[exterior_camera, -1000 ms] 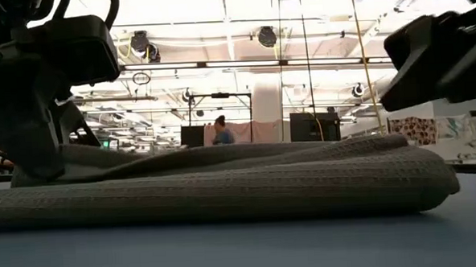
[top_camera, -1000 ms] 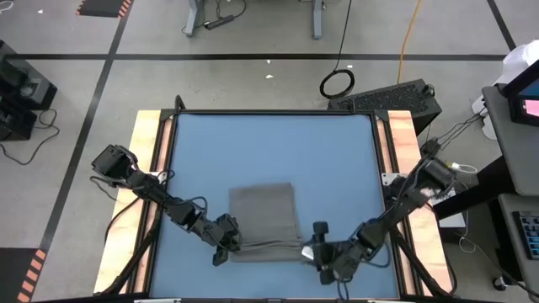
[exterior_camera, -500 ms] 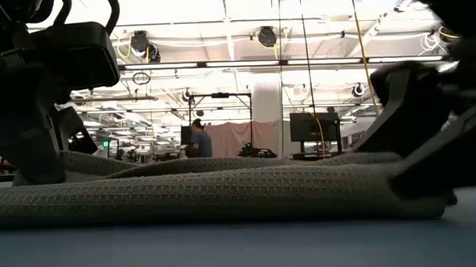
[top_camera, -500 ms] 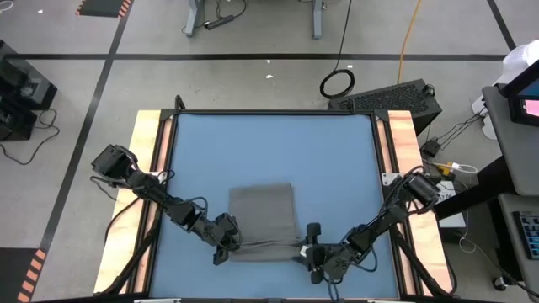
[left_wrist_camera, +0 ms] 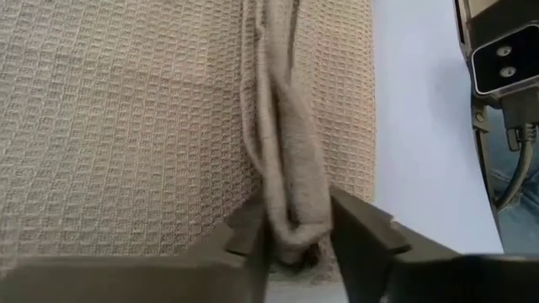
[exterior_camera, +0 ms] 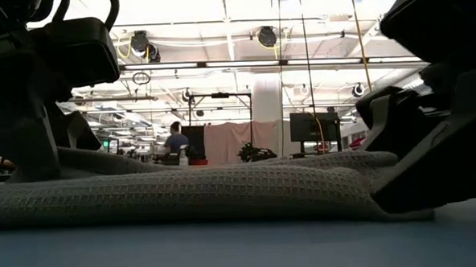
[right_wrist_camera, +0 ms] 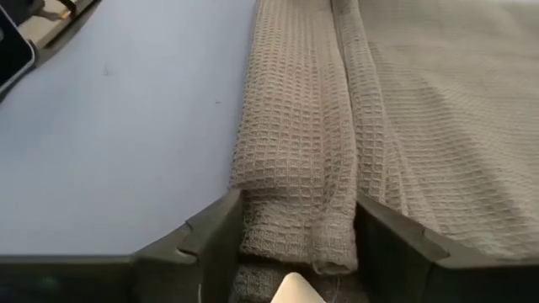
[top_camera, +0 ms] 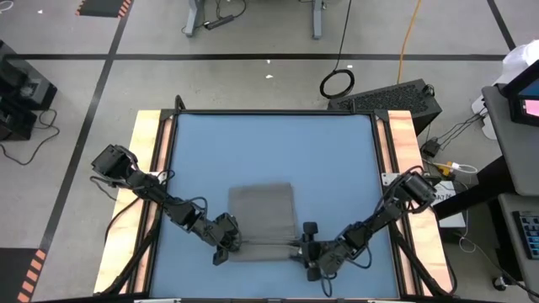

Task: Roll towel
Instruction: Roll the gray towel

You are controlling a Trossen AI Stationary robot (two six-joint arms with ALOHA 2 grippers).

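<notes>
Wrist views show waffle-weave towel (right_wrist_camera: 296,160) rolled edge, soft ridge.

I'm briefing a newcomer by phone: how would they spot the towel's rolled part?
Start from the blue table: the grey-brown towel lies near its front edge. Along the towel's front runs a thick rolled edge, with the left gripper and right gripper at its ends; the rest lies flat.

The towel (top_camera: 264,210) lies flat on the blue bench (top_camera: 269,151), a grey-brown waffle-weave cloth toward the bench's near edge, roughly midway across. Its near edge is bunched into a low, narrow roll running along the towel's full width.
</notes>
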